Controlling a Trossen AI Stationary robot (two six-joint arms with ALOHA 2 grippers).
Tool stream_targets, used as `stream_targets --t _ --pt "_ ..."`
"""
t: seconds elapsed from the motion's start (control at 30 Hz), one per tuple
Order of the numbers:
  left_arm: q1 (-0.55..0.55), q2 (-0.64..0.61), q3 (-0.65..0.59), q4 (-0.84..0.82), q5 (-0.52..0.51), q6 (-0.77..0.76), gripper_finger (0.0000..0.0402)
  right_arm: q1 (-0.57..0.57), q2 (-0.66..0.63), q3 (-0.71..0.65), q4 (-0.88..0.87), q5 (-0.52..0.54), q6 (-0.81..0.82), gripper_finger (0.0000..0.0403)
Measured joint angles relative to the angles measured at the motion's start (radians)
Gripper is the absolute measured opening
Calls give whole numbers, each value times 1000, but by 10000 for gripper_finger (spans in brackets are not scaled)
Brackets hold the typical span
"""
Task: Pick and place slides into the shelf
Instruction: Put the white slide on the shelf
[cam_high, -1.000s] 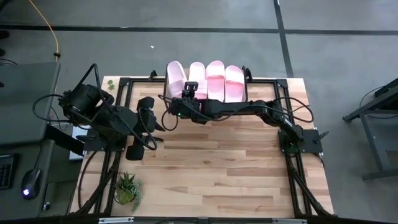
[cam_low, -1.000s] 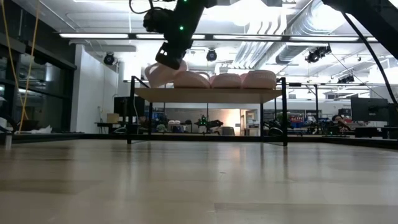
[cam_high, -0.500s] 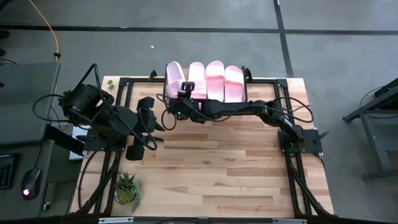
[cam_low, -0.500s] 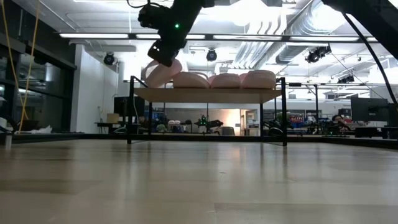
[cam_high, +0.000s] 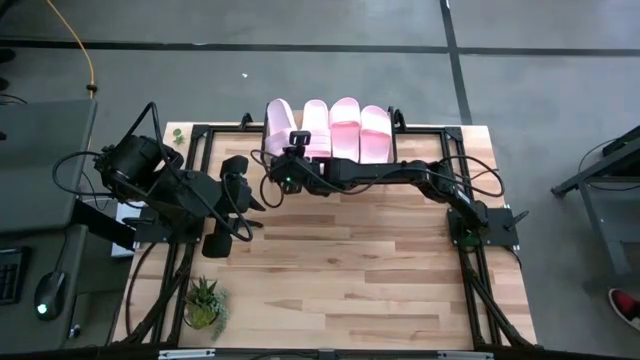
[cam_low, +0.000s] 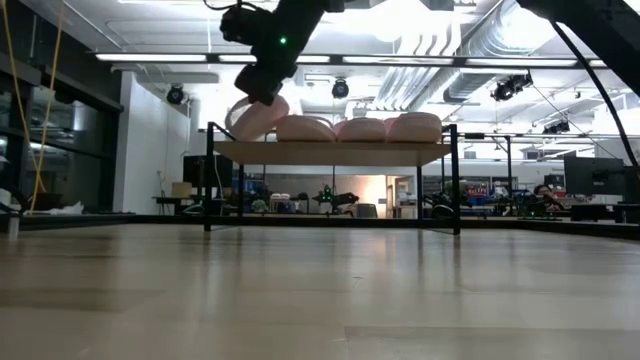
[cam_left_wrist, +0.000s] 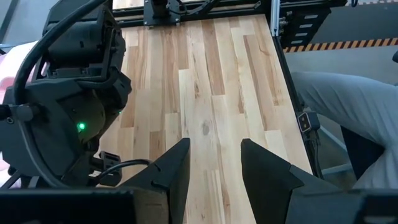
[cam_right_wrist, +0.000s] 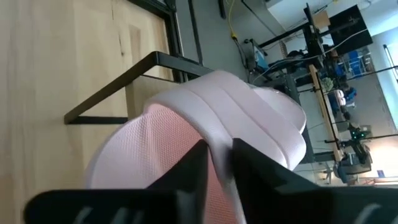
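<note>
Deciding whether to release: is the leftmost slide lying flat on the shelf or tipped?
Tipped. The leftmost slide leans up off the shelf, pinched at its strap by the right gripper.

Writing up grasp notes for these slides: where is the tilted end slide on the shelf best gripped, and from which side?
Probably by its ribbed strap, from the table side: the tilted slide arches its strap up clear of the shelf. The right gripper pinches that strap already. The left gripper waits open.

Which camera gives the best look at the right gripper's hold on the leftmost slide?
The right wrist view: the right gripper pinches the strap of the leftmost slide between its fingers. The high view shows only the gripper over that slide at the shelf's left end; the low view shows the slide tilted. The left wrist view misses it.
</note>
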Motion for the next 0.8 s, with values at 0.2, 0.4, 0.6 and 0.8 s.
stream_targets --t 0.2,0.4,0.6,0.8 --pt "0 0 0 0 0 0 127 -2 0 0 40 22 0 119" --pt "0 0 0 0 1 0 127 -5 0 0 93 16 38 146" --pt "0 0 0 0 2 -8 127 -18 1 -1 98 11 130 152" --pt "0 0 0 0 3 -10 127 -21 1 -1 0 -7 170 152"
